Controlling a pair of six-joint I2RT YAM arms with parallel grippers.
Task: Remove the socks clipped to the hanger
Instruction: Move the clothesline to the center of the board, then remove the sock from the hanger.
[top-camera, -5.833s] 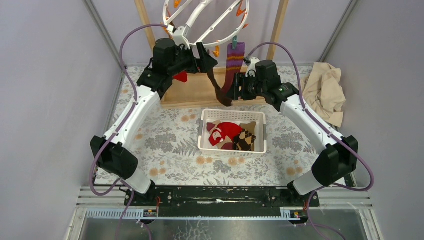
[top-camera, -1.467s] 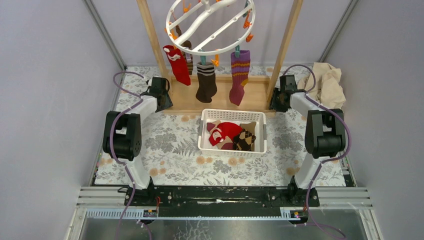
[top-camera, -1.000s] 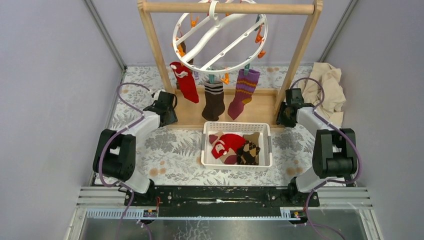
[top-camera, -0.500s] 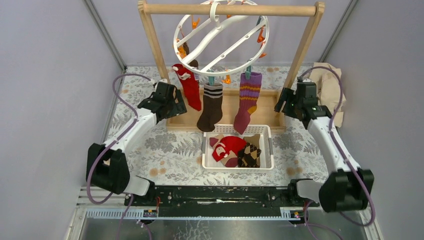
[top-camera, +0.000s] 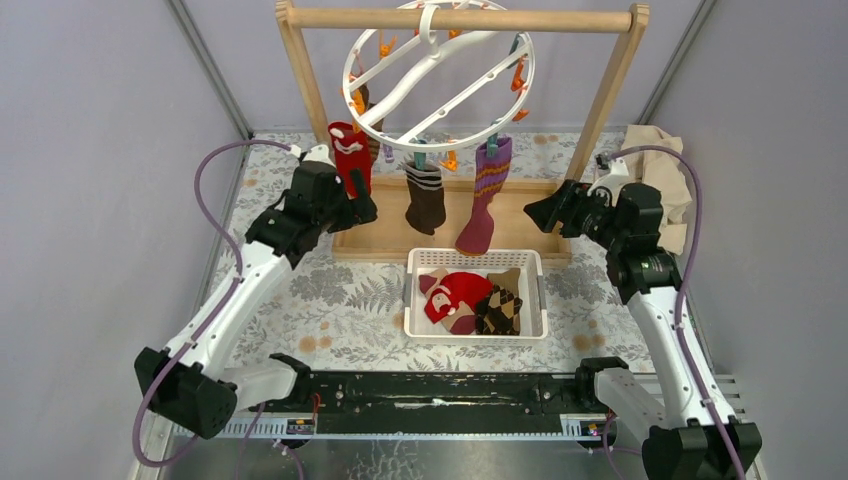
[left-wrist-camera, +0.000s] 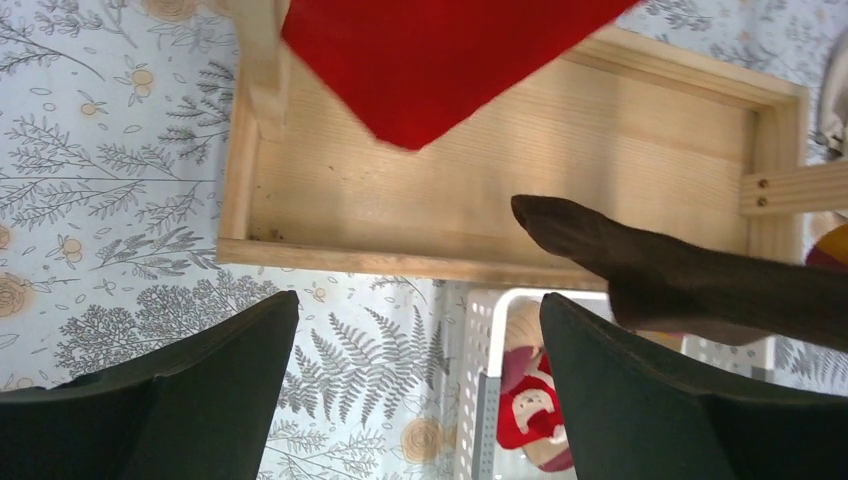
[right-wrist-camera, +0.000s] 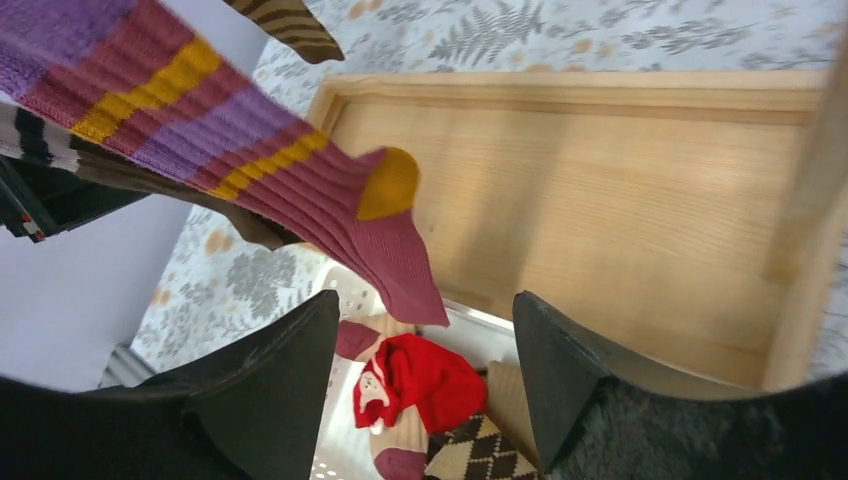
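The white ring hanger (top-camera: 428, 22) hangs from the wooden rack bar. A red sock (top-camera: 348, 160), a brown striped sock (top-camera: 425, 195) and a purple-orange striped sock (top-camera: 483, 195) hang clipped to it. Another striped sock (top-camera: 365, 100) hangs behind. My left gripper (top-camera: 360, 205) is open and empty just below and beside the red sock (left-wrist-camera: 440, 60); the brown sock's toe (left-wrist-camera: 640, 270) lies to its right. My right gripper (top-camera: 535, 213) is open and empty, right of the purple-orange sock (right-wrist-camera: 300, 190), whose toe hangs just ahead of its fingers.
A white basket (top-camera: 474, 334) below the hanger holds a red sock (right-wrist-camera: 415, 385), an argyle sock (right-wrist-camera: 480, 450) and others. The rack's wooden base tray (left-wrist-camera: 500, 170) lies under the socks, with upright posts at both ends. A beige cloth (top-camera: 650, 180) lies at the far right.
Both arms have risen from beside the rack's base. The left gripper has come up to the red sock, and the right gripper has moved up and in toward the purple-orange sock.
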